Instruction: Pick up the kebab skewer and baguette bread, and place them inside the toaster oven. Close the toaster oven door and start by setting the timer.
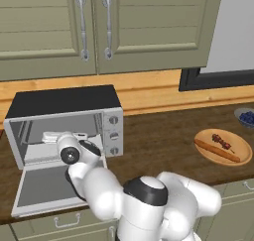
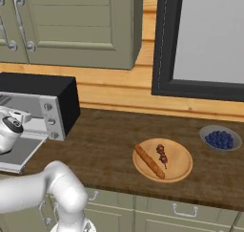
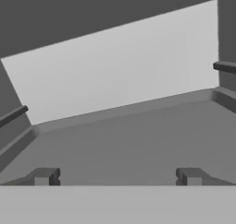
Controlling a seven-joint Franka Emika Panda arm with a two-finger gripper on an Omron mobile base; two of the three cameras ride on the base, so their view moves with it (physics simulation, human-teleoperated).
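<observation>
a: kebab skewer (image 2: 162, 156) location, please.

b: it lies on the round wooden plate (image 2: 181, 169) on the counter (image 2: 105, 145), well to the robot's right of the toaster oven (image 1: 64, 103). the baguette bread (image 2: 149, 161) lies just beside it on the same plate, on the side nearer the oven. neither item is inside the oven.

a: gripper condition?

b: in the hand view the gripper (image 3: 117, 176) has its two tips spread wide with nothing between them. it is empty. it sits at the mouth of the oven, looking into the bare grey cavity above the lowered toaster oven door (image 1: 44, 188).

a: the relation that governs the next move?

b: both food items lie well apart from the gripper, off to its right along the counter. the hand points into the oven, away from the plate. in the right base view the baguette's long axis runs diagonally, from upper left down to lower right; the skewer is shorter and runs closer to front-to-back. only the one arm is present.

a: judgement?

b: no pickup is done yet. the hand would need to leave the oven mouth, swing right over the plate, and turn its jaws across the chosen item's long axis. a bowl of blueberries (image 2: 220, 139) stands beyond the plate, further right.
</observation>
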